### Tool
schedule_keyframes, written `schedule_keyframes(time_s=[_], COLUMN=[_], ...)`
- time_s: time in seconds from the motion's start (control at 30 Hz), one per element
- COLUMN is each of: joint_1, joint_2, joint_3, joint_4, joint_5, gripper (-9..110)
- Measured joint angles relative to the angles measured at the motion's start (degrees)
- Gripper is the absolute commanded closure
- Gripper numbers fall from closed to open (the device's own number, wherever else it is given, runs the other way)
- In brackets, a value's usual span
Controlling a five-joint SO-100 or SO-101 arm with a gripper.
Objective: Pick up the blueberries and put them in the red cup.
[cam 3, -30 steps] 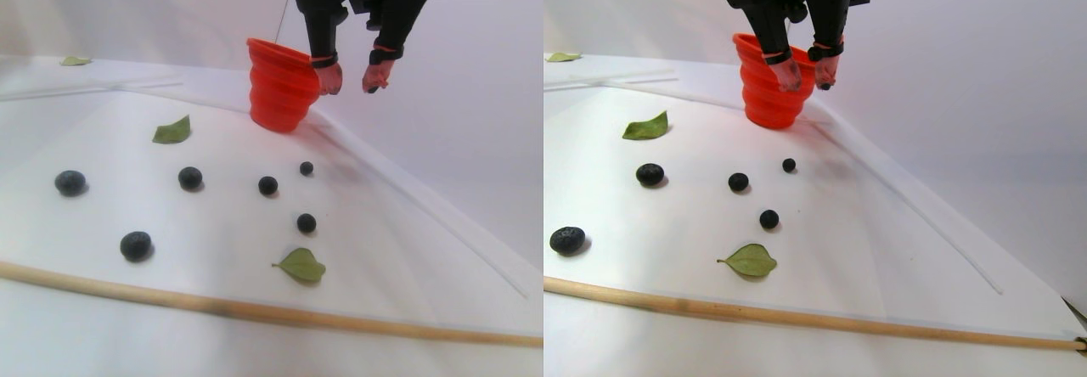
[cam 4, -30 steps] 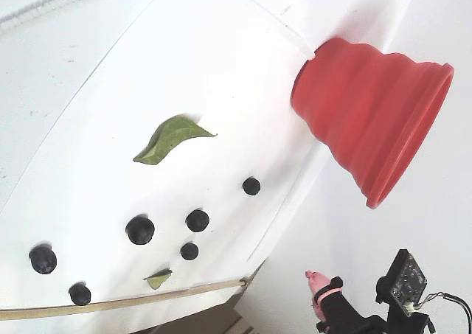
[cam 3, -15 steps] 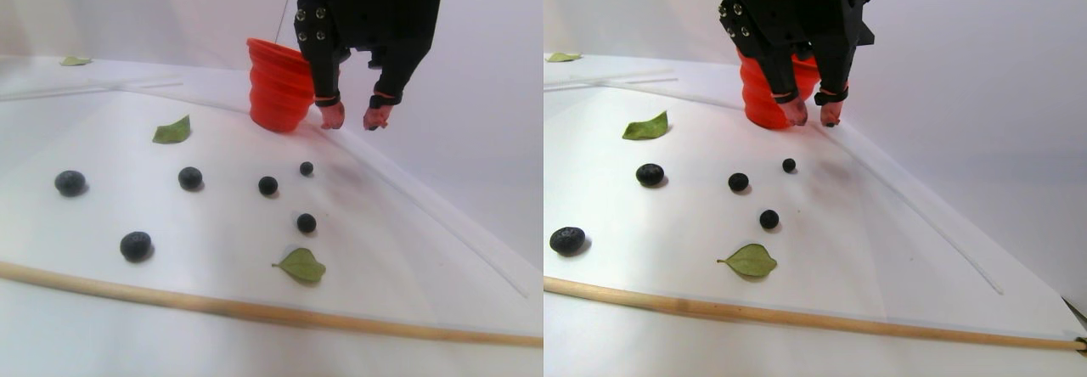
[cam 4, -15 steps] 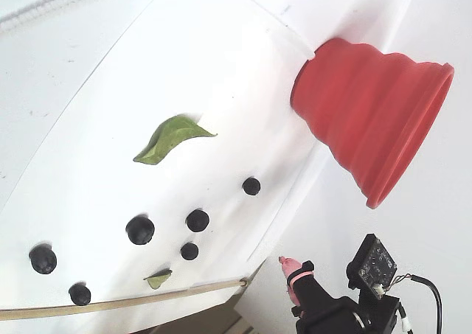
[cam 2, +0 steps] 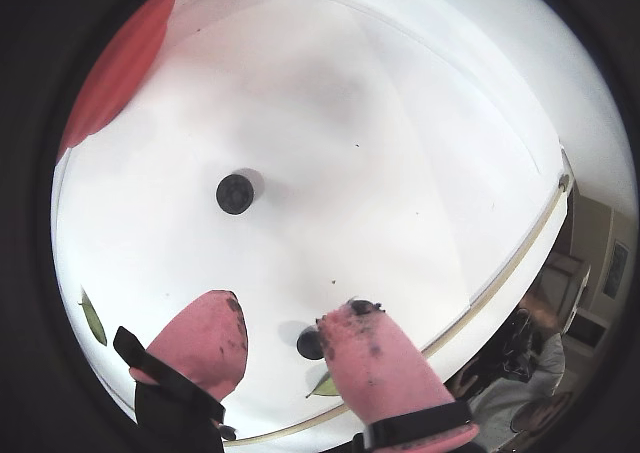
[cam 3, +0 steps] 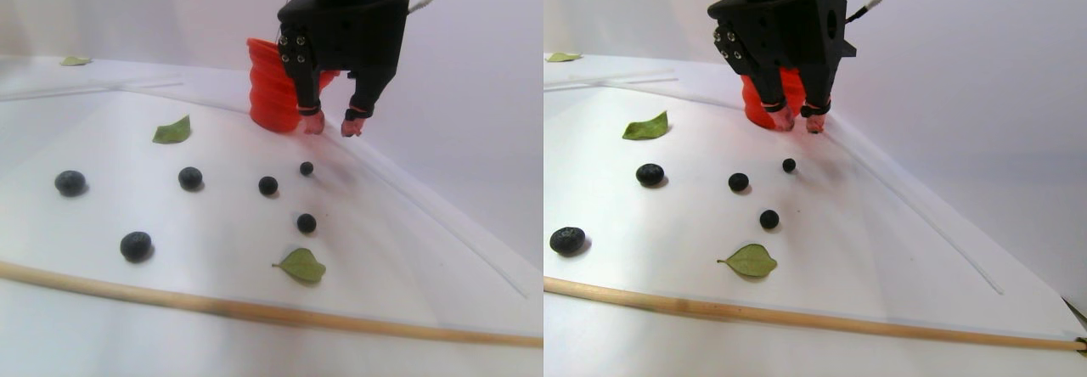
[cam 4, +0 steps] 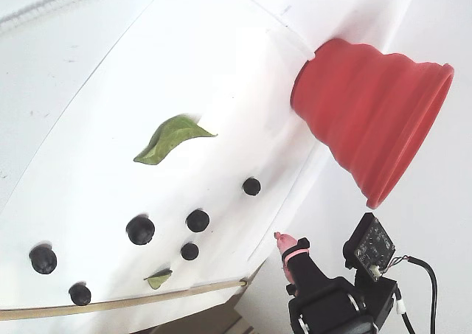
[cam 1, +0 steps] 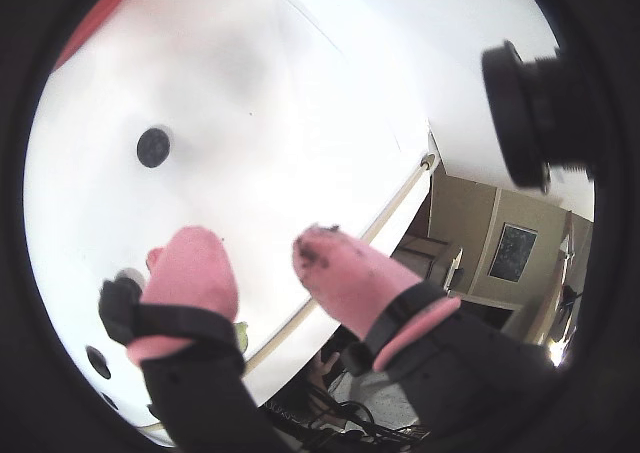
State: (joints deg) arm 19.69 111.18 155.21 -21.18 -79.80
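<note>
Several dark blueberries lie loose on the white board, among them a small one (cam 3: 306, 168) nearest the arm and a larger one (cam 3: 136, 245) near the front. The red cup (cam 3: 270, 88) stands upright at the back; the fixed view shows its ribbed wall (cam 4: 369, 120). My gripper (cam 3: 331, 127) hangs open just above the board, right of the cup's foot and behind the small berry. Its pink fingertips hold nothing. In a wrist view one berry (cam 2: 235, 193) lies ahead of the gripper (cam 2: 290, 313), and another (cam 2: 309, 344) peeks out beside the right finger.
Green leaves lie on the board: one (cam 3: 172, 131) left of the cup, one (cam 3: 302, 265) near the front. A wooden stick (cam 3: 255, 311) runs along the board's front edge. A raised white strip (cam 3: 425, 216) borders the right side.
The gripper has come down from the height of the cup's rim to just above the board beside the cup's foot. It has stayed open, and the berries have not moved.
</note>
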Motion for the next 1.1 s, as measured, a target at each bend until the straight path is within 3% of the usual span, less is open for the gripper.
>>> schedule_keyframes(time_s=[0.43,1.1], joint_1=[-1.49,-3.34], joint_2=[-9.58,-17.14], joint_3=[-3.96,-10.37], joint_4=[-6.24,-6.77], joint_5=[0.35,8.96], gripper=[85,84])
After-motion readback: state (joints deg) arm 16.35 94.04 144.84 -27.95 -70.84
